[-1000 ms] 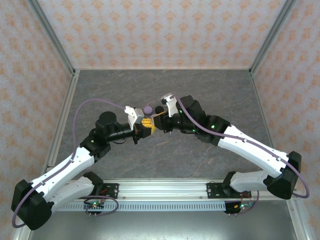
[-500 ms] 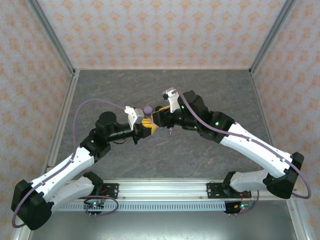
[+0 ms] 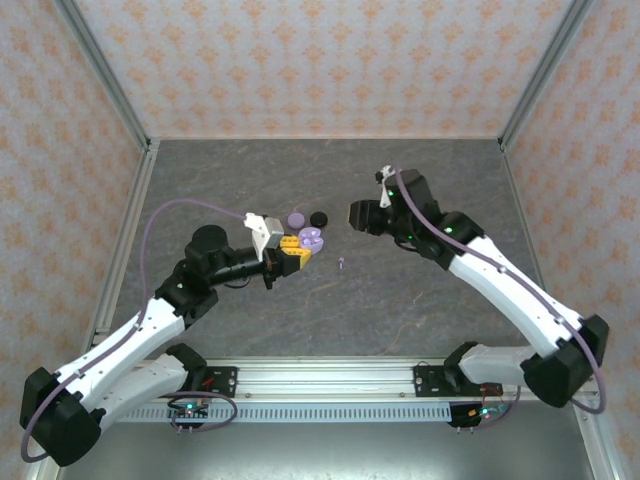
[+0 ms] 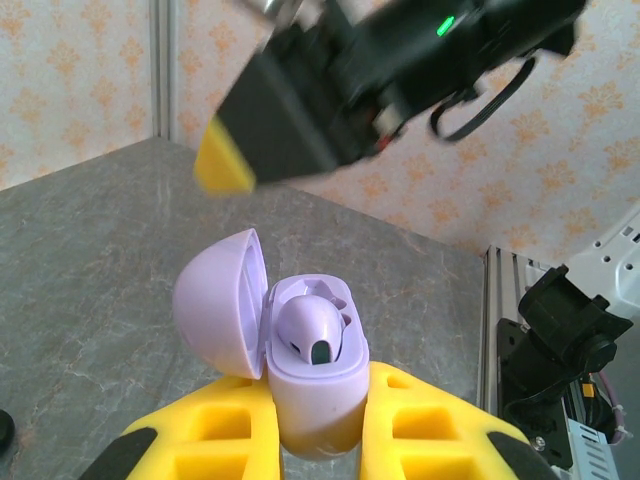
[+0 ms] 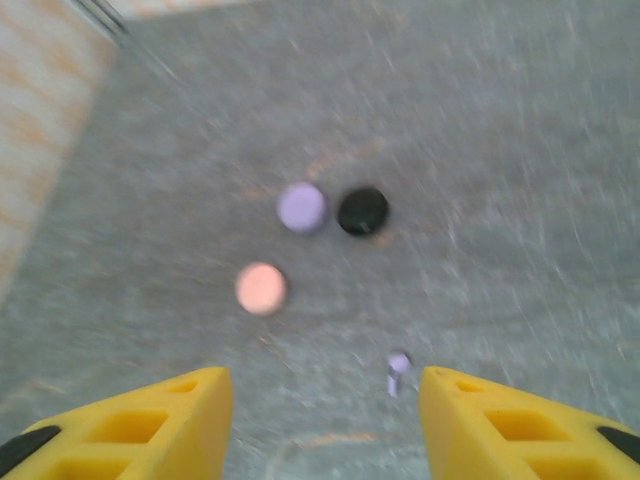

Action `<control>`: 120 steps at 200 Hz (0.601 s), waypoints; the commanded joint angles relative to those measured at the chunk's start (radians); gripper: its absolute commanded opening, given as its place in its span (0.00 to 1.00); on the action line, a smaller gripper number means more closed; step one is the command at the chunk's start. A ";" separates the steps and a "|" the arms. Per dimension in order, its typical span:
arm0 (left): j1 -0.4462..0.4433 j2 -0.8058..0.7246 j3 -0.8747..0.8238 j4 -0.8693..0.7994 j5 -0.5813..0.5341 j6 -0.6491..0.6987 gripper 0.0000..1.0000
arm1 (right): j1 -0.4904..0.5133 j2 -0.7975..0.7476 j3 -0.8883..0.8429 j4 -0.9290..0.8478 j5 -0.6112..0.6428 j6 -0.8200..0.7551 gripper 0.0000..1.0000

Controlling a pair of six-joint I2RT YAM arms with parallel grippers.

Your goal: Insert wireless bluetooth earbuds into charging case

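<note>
**Item 1.** Pale lavender clamshell charging case (image 4: 315, 390). It stands open and upright, clamped at its base by the left gripper (image 4: 320, 440) between closed yellow fingers, above the grey marbled table (image 3: 400, 300). The domed lid (image 4: 218, 300) is swung left in the wrist view.
Contents: one seated lavender earbud (image 4: 315, 335), rounded head uppermost, dark port towards the camera, stem hidden in the well.

**Item 2.** Loose lavender stemmed earbud (image 5: 397, 372). It lies on the table near the case, apart from it. Its long axis runs roughly near–far, head away from the right gripper (image 5: 322, 400) and stem towards it. The view is blurred.

**Item 3.** Right gripper. Its yellow fingers are spread well apart with nothing between them.

**Item 4.** Round discs on the table beyond the loose earbud: lavender disc (image 5: 301, 207), black disc (image 5: 362, 211), peach-pink disc (image 5: 261, 288).
</note>
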 commanded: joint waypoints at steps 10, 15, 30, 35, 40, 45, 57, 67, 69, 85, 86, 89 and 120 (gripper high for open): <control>-0.010 -0.027 0.015 0.001 -0.005 0.016 0.00 | -0.010 0.123 -0.024 -0.061 -0.004 0.023 0.51; -0.009 -0.028 0.015 -0.001 -0.005 0.017 0.00 | -0.011 0.148 -0.021 -0.061 -0.002 0.022 0.51; -0.010 -0.030 0.015 -0.005 -0.005 0.018 0.00 | -0.011 0.221 -0.015 -0.056 -0.012 0.022 0.50; -0.010 -0.029 0.015 -0.007 -0.006 0.020 0.00 | -0.010 0.244 -0.013 -0.053 -0.016 0.022 0.50; -0.010 -0.028 0.015 -0.009 -0.006 0.022 0.00 | -0.011 0.265 -0.011 -0.048 -0.018 0.022 0.50; -0.010 -0.029 0.015 -0.010 -0.008 0.024 0.00 | -0.011 0.289 -0.008 -0.044 -0.024 0.023 0.49; -0.009 -0.029 0.015 -0.015 -0.009 0.026 0.00 | -0.010 0.345 -0.002 -0.033 -0.033 0.020 0.49; -0.009 -0.028 0.015 -0.015 -0.008 0.026 0.00 | -0.010 0.393 0.010 -0.028 -0.044 0.017 0.49; -0.010 -0.029 0.016 -0.016 -0.008 0.026 0.00 | -0.011 0.403 0.013 -0.028 -0.047 0.016 0.48; -0.010 -0.030 0.017 -0.018 -0.008 0.026 0.00 | -0.011 0.470 0.037 -0.025 -0.073 0.004 0.47; -0.009 -0.030 0.017 -0.019 -0.009 0.027 0.00 | -0.011 0.475 0.040 -0.025 -0.075 0.004 0.47; -0.009 -0.030 0.017 -0.018 -0.009 0.028 0.00 | -0.010 0.487 0.043 -0.024 -0.081 0.004 0.47; -0.010 -0.030 0.017 -0.020 -0.012 0.029 0.00 | -0.009 0.575 0.082 -0.008 -0.126 -0.001 0.43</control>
